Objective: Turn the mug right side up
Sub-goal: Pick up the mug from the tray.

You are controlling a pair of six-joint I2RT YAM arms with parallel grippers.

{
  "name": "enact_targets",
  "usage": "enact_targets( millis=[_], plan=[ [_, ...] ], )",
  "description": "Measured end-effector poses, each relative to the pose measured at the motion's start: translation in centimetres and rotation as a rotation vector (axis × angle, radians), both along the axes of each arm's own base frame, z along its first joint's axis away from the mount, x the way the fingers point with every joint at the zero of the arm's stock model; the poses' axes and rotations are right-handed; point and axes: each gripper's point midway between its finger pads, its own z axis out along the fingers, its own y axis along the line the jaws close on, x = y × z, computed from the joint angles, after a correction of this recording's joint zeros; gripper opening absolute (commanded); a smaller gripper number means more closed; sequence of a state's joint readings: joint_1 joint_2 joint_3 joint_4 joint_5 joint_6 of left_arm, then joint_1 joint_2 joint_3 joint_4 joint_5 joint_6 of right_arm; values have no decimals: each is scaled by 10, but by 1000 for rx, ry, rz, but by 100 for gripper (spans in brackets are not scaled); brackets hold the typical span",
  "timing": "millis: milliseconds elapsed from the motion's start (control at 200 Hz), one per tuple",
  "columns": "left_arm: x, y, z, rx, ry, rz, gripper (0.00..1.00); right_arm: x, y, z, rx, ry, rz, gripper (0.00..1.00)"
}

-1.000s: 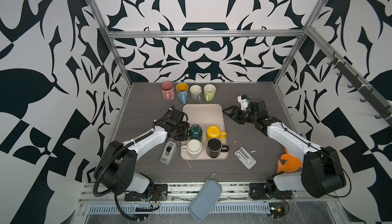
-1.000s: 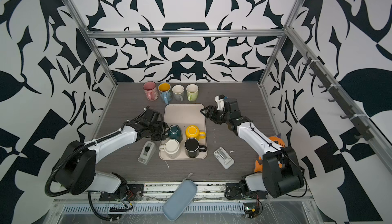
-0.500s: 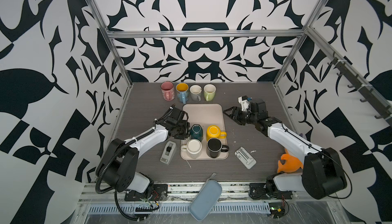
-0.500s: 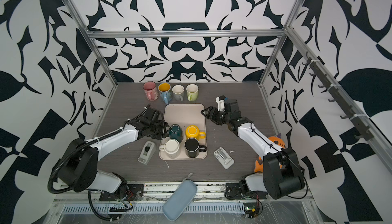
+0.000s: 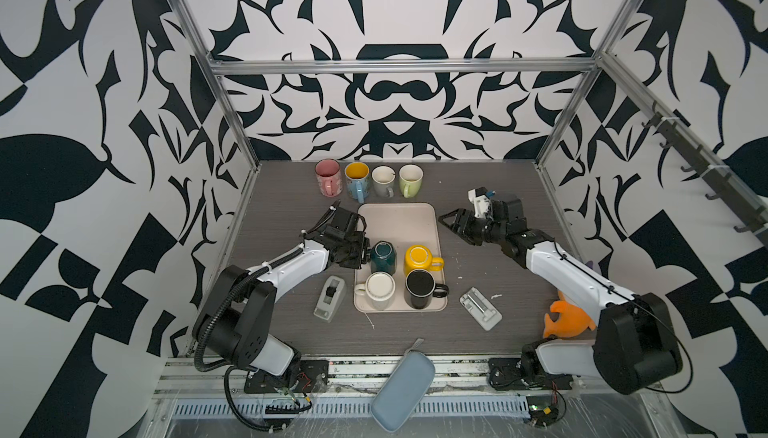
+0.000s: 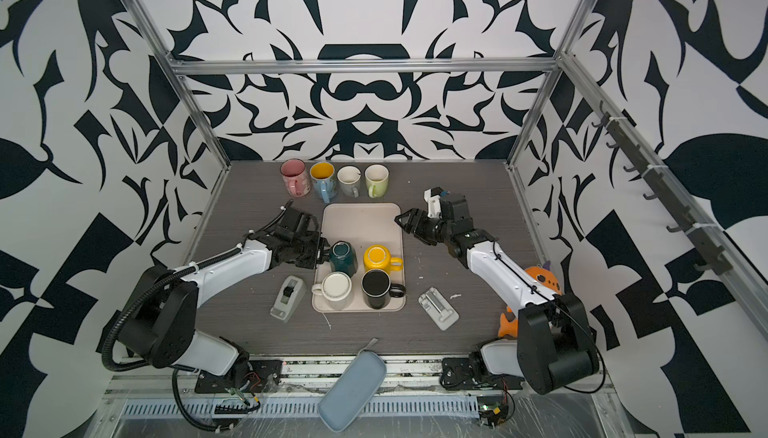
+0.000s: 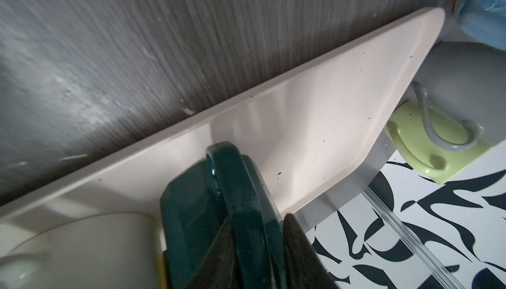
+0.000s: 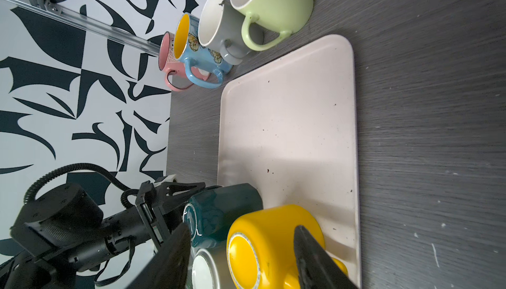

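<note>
Clock bearings take 12 o'clock as the back wall.

1. Left gripper (image 5: 365, 254): closing on the teal mug's handle (image 7: 241, 180). In the left wrist view the handle runs between the two fingers (image 7: 301, 246), which are not yet against both its sides. The gripper reaches steeply down from 9 o'clock of the mug.
2. Teal mug (image 5: 383, 258): base up, on the tray (image 5: 399, 220), against its 9 o'clock edge, handle toward 9 o'clock.
3. Neighbours on the tray: yellow mug (image 5: 417, 258), base up, just beside the teal mug at 3 o'clock; white mug (image 5: 380, 288) at 6 o'clock; black mug (image 5: 419, 288) at 4 o'clock.
4. Right gripper (image 5: 446, 222): released, jaws apart, nothing between them. It hangs over the table (image 5: 291, 207) just off the tray's 3 o'clock edge, at 2 o'clock of the teal mug, pointing toward the tray.
5. Row of mugs (image 5: 382, 178): four, mouths up, on the table at the tray's 12 o'clock.
</note>
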State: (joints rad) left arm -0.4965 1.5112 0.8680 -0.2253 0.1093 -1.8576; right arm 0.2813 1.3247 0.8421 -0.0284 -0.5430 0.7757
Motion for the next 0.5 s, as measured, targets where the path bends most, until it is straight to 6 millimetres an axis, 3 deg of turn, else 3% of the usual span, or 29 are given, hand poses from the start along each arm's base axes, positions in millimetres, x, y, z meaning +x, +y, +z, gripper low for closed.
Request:
enact_targets(
  millis=[205, 500],
  plan=[
    [12, -5, 1, -30, -35, -4, 26, -1, -1, -3, -9, 7, 2, 64],
    [30, -16, 12, -106, -102, -16, 1, -2, -2, -5, -20, 13, 1, 64]
  ],
)
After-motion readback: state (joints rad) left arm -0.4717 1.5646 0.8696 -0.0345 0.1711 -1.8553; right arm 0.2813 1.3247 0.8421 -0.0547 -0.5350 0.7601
